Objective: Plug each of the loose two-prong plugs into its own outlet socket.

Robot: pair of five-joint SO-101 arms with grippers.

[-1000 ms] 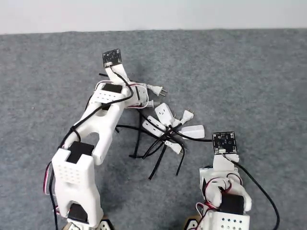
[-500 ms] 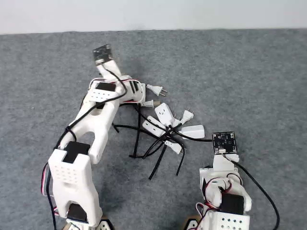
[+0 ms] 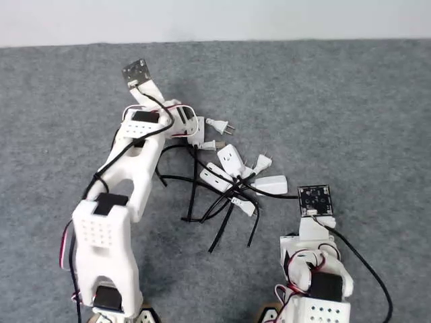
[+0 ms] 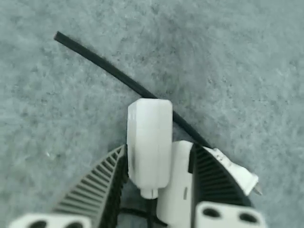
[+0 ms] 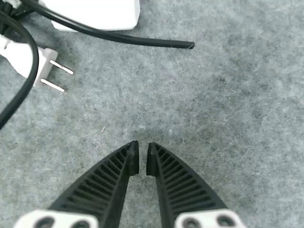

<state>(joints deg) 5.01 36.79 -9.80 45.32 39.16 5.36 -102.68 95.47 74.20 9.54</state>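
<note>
In the left wrist view my left gripper (image 4: 159, 159) is closing on a white socket block (image 4: 149, 145), with a white plug body (image 4: 176, 187) beside it; its prong tip (image 4: 254, 185) pokes out sideways. From above, the left gripper (image 3: 190, 128) sits at the far left of the pile, two white plugs (image 3: 218, 124) (image 3: 207, 143) sticking out to its right. More white sockets (image 3: 231, 159) (image 3: 271, 183) and plugs (image 3: 261, 163) lie tangled mid-table. My right gripper (image 5: 142, 159) hovers shut over bare carpet, short of a two-prong plug (image 5: 42, 70) and a white socket block (image 5: 102, 12).
Black cords (image 3: 219, 215) trail from the pile toward the front of the table, and one cord (image 5: 133, 37) runs across the carpet ahead of the right gripper. Grey carpet (image 3: 357, 114) covers the whole table. The right arm's base (image 3: 313, 269) stands at the front right.
The left arm's wrist has swung away. The right arm and the pile have stayed still.
</note>
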